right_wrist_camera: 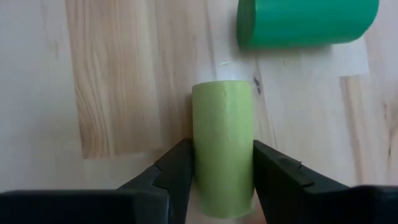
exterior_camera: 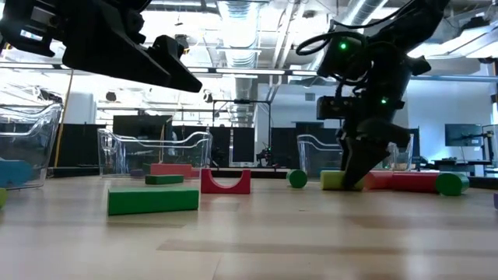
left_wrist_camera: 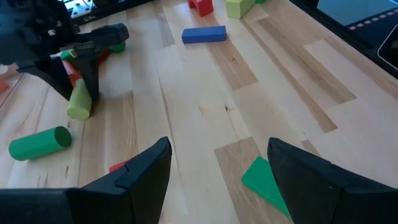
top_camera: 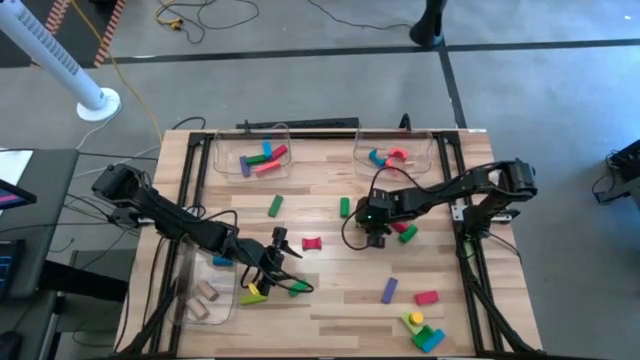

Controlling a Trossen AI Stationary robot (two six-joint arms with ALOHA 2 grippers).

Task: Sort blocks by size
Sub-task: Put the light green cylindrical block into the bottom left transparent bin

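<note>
Between the dark fingers of the right gripper [right_wrist_camera: 222, 177] lies a pale yellow-green cylinder [right_wrist_camera: 222, 149]; just past its far end sits a deeper green cylinder [right_wrist_camera: 306, 22]. Red blocks [exterior_camera: 405, 181] lie beside that gripper. Ahead of the black left gripper [left_wrist_camera: 217, 168] is a bright green block [left_wrist_camera: 264, 180], and farther off a blue bar [left_wrist_camera: 204, 35]. The table [left_wrist_camera: 211, 106] is light wood with darker brown grain streaks.

A lab: monitors [exterior_camera: 465, 134], exposed ceiling ducts [exterior_camera: 233, 15], floor cables [top_camera: 190, 15].
</note>
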